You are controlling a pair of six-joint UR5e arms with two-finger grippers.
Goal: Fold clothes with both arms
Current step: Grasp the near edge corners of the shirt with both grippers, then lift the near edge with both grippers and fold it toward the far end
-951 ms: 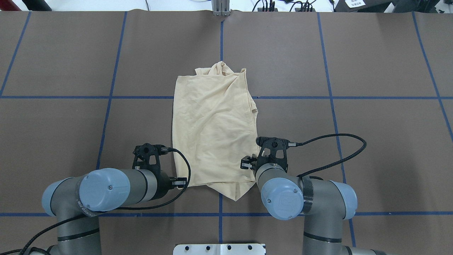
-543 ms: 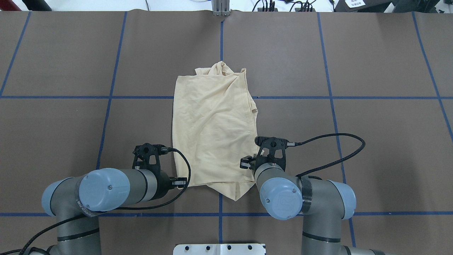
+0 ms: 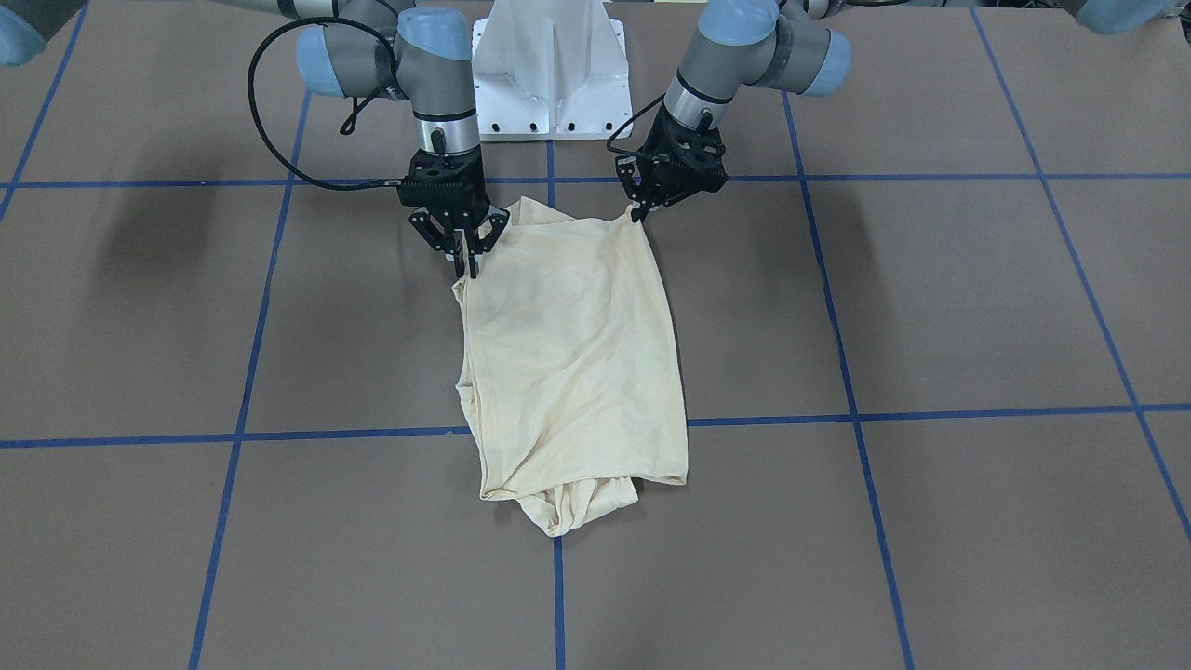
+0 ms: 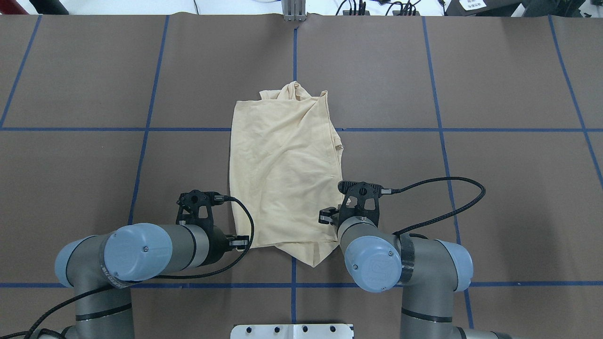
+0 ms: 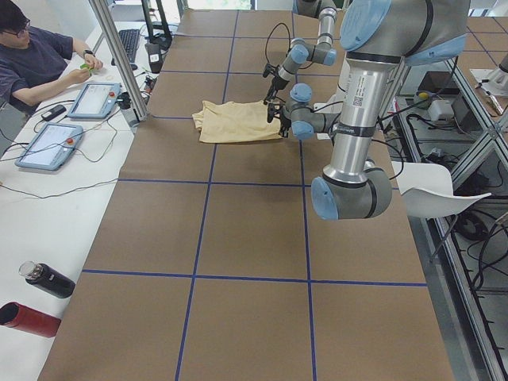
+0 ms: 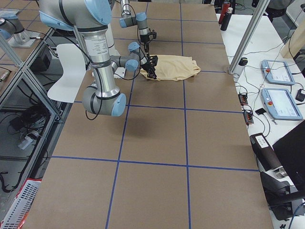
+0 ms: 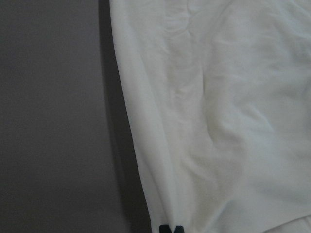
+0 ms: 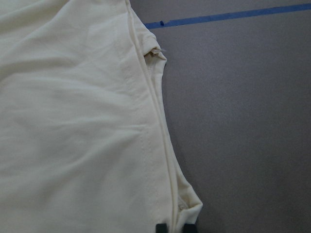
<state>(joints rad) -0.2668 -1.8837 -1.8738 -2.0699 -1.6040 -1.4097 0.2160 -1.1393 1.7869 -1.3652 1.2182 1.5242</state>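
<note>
Nearest the robot, the left gripper [image 3: 640,214] sits at the near-left corner of the T-shirt [image 4: 282,179] and the right gripper [image 3: 465,261] on its right side edge, a bit further out. The left jaws look pinched closed on fabric, the right jaws are still closing: the front view shows cloth drawn up to each tip, and in the wrist views the dark tips sit at the very edge of the cloth, left pair nearly together, right pair with the corner fold between them. A pointed flap [image 4: 311,256] pokes toward the robot between the two grippers, not held. The shirt lies flat on the worktop [image 4: 94,188], already folded into a narrow strip, centred on the middle blue tape line [image 4: 295,56]. Handling, as a judgement: thin, light, fully limp, no stiffness. It will sag between the two pinch points and the stacked layers can slide apart or drop out. It is best held at the near corners through all layers, with the holds level and spread so the near edge stays taut. The loose flap may trail or fold under. The long axis runs away from the robot, near to far, roughly along the centre line, with the right edge bulging out a little around the middle. At the far end a small bunch [image 4: 292,89] sticks out past the square edge. No print or label shows, so I cannot tell which end is the neck or which face is up.
</note>
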